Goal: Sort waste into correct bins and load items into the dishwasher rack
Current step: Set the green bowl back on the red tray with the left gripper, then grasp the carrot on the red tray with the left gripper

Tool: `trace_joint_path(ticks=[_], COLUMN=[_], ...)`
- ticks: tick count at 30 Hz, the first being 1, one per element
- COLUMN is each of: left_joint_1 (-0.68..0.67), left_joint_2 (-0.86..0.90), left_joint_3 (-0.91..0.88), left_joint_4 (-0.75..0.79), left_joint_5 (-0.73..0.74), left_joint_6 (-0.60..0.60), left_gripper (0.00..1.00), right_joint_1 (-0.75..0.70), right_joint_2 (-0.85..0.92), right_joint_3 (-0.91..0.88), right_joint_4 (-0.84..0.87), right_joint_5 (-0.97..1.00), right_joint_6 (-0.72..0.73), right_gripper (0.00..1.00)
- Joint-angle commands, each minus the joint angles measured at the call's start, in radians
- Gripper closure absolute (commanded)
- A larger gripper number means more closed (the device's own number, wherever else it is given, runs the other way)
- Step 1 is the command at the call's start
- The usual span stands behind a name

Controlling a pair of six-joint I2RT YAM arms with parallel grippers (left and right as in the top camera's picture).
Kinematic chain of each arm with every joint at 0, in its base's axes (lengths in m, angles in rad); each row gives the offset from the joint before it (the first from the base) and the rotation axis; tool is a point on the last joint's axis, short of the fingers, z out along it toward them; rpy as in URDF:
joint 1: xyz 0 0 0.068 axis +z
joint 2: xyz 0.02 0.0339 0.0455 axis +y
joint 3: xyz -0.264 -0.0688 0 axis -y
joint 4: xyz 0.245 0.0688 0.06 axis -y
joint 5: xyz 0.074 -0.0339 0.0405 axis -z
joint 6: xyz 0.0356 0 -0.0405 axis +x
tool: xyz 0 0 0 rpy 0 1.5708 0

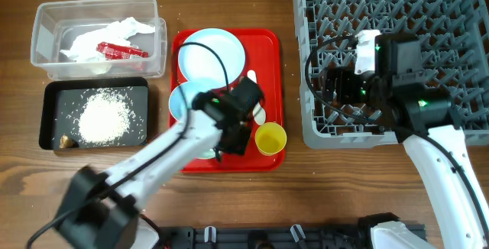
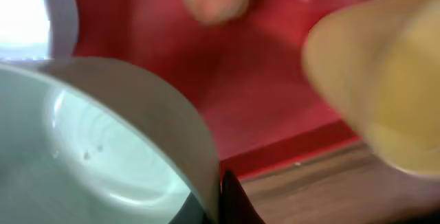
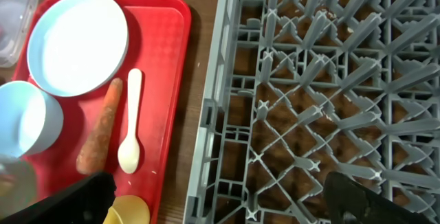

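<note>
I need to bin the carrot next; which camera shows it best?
Right wrist: the carrot lies whole on the red tray beside the white spoon. Overhead, the left arm covers it. Left wrist shows only a blur that may be it.

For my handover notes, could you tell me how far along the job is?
Done: white paper and red wrapper in the clear tub; rice and a brown scrap in the black tray. In hand: the left tool is at a bowl rim. Left: carrot, plate, spoon, cup on the red tray; the rack looks empty.

Wood-grain table, grey plastic rack, textured red tray, clear plastic tub
</note>
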Motion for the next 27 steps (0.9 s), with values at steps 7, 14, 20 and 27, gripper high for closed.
trace_joint_path(ticks=[7,14,20,27], left_joint_1=[-0.036,0.031,0.178,0.183], left_joint_2=[0.264,0.124,0.018,0.285], left_joint_3=[-0.008,0.216,0.259,0.258], left_joint_4=[0.029,-0.071,0.098,0.27], left_joint_5=[-0.162,-0.153,0.079,0.06], left_joint_6=[-0.136,-0.143,-0.126,-0.106], left_gripper=[0.53,0.45,0.11,0.36], right_joint_1=[-0.001,-0.001,-0.001,-0.001], right_joint_2=[0.039,0.039,0.039,0.039], right_joint_3=[0.006,0.006,0.006,0.006], right_joint_4=[0.01,0.097,0.107,0.075], right_joint_5=[-0.01,-0.122,-0.134,-0.133], right_joint_6=[0.011,0.011,0.014,0.014], right_gripper=[0.0,0.0,0.0,0.0])
